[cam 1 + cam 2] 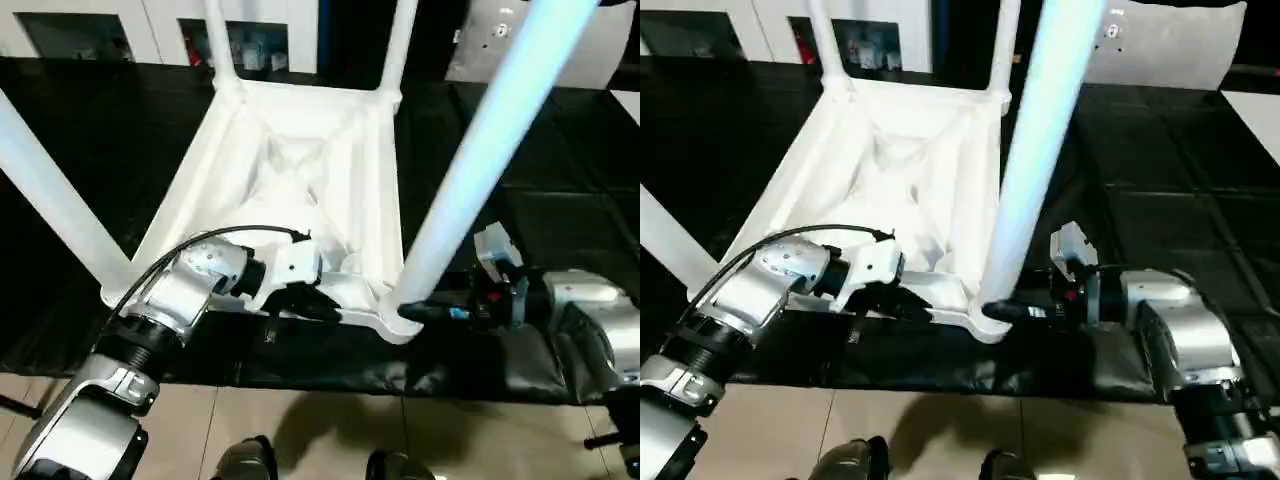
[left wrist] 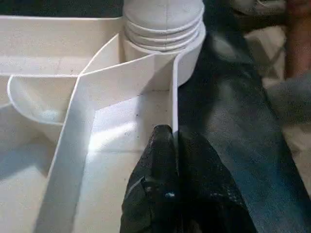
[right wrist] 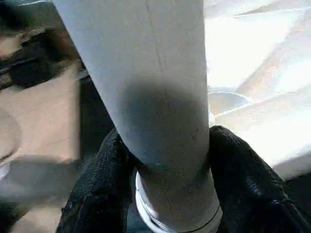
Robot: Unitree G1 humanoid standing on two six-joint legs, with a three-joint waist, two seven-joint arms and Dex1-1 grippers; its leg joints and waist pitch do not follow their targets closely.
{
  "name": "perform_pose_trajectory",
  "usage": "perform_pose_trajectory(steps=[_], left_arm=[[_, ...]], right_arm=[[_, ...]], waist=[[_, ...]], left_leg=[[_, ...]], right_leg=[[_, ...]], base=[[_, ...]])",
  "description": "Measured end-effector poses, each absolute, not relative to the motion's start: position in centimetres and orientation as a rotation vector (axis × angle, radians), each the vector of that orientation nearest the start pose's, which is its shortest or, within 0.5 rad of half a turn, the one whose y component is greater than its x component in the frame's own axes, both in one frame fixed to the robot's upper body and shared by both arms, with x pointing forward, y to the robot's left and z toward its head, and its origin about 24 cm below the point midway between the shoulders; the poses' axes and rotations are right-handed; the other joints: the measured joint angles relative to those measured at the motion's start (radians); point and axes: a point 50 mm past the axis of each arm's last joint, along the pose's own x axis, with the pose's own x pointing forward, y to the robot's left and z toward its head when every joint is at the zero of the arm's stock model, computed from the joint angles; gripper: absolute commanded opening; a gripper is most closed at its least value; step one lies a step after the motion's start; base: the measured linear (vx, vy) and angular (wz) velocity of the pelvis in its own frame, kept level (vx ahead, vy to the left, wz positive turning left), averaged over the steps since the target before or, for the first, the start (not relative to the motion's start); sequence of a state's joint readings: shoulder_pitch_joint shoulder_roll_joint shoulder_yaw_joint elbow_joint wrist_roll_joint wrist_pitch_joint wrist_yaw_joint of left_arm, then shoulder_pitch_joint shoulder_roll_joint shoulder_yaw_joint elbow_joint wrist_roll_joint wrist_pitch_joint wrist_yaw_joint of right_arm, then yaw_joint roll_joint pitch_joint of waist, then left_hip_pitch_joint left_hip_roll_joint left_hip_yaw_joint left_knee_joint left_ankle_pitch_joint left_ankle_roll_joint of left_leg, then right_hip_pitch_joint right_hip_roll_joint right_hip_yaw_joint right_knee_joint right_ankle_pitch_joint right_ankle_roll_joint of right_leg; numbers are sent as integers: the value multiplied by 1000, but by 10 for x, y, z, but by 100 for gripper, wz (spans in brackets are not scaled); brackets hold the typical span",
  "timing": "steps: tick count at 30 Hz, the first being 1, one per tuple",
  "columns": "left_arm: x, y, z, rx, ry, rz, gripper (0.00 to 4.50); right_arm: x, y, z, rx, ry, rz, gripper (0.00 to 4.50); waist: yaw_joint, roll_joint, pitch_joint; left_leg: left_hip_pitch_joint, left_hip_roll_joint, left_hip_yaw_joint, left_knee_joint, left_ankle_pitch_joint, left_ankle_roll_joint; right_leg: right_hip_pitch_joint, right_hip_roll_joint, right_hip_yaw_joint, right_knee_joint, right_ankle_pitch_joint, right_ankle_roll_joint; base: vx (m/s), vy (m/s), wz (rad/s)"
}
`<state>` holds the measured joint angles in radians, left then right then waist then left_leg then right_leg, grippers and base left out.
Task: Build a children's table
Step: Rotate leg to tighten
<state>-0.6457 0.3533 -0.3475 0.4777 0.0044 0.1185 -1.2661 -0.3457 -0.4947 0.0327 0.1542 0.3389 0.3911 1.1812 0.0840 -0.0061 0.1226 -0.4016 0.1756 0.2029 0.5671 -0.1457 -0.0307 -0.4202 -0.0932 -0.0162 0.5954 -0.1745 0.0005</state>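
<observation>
The children's table (image 1: 290, 170) lies upside down on the black-covered work table (image 1: 560, 200), ribbed underside up, with legs standing in its corner sockets. The left gripper (image 2: 172, 141) is pinched shut on the thin side wall of the top at its near edge — one black finger (image 2: 155, 165) inside the wall, the other outside, against the black cover. Just beyond its fingertips sits a corner socket with a threaded collar (image 2: 165, 24) screwed in.

The right gripper (image 3: 165, 160) comes in level from the right side and has the near-right leg (image 1: 480, 170) between its two fingers, low down, right above the collar (both pads (image 3: 102, 170) press on the tube). That leg rises steeply from the socket directly in front of the gripper. The far legs (image 1: 398, 45) stand well beyond both grippers — near the white cabinet (image 1: 160, 30).
</observation>
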Motion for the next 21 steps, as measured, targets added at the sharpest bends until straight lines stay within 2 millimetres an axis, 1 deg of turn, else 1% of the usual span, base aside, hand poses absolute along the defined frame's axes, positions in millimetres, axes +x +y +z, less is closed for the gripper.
perform_pose_trajectory(steps=[1,3,4,6,9,10,12,15,16,17,18,21], left_arm=[[321,102,80,480,352,-1414,0],[325,96,81,467,354,-1358,0],[328,89,80,445,353,-1309,0],[334,77,80,424,354,-1219,0],[339,66,81,400,350,-1132,0],[340,60,80,383,350,-1096,0],[342,54,80,370,343,-1046,0],[343,48,82,361,333,-1014,0],[343,46,82,359,331,-1007,0],[343,45,83,358,330,-1004,0],[344,45,83,358,329,-1003,0],[344,44,84,360,326,-1010,0]], right_arm=[[290,-179,88,-4,258,1084,198],[297,-175,88,0,246,975,197],[303,-174,89,-1,242,891,197],[313,-169,91,-3,235,757,196],[321,-161,92,22,238,608,194],[324,-156,93,40,234,532,194],[327,-149,93,57,219,432,194],[328,-146,94,52,200,368,194],[329,-146,94,44,188,350,228],[329,-146,94,41,181,343,249],[329,-145,95,40,175,339,249],[329,-144,95,46,167,340,280]], waist=[[-12,-3,1],[-33,-4,2],[-43,-5,2],[-52,-5,2],[-51,-4,2],[-50,-3,1],[-49,-2,0],[-46,0,-1],[-45,1,-1],[-44,1,-1],[-43,2,-2],[-41,2,-1]], left_leg=[[0,0,0,0,0,-1],[0,0,0,0,0,-1],[1,0,0,0,0,-1],[1,-2,0,0,0,-1],[1,-2,0,-2,0,-1],[2,-2,0,-3,0,-1],[2,-2,0,-4,0,-1],[1,-3,0,-7,0,-1],[1,-3,0,-10,0,-1],[1,-3,0,-11,0,-1],[1,-3,0,-13,0,-1],[0,-3,0,-15,0,-1]], right_leg=[[-1,0,0,0,-2,3],[-2,0,0,-4,-2,4],[-1,0,1,-6,-3,4],[-2,0,2,-6,-3,4],[-1,0,2,-7,-3,4],[-1,0,2,-7,-2,4],[-1,0,2,-7,-2,4],[0,0,2,-11,-2,4],[0,0,2,-13,0,2],[0,0,2,-15,5,3],[0,0,1,-17,6,4],[0,0,1,-17,6,5]], base=[[0,0,0],[0,0,0],[0,0,0],[0,0,0],[0,0,0],[0,0,0],[0,0,0],[0,0,0],[0,0,0],[0,0,0],[0,0,0],[0,0,0]])
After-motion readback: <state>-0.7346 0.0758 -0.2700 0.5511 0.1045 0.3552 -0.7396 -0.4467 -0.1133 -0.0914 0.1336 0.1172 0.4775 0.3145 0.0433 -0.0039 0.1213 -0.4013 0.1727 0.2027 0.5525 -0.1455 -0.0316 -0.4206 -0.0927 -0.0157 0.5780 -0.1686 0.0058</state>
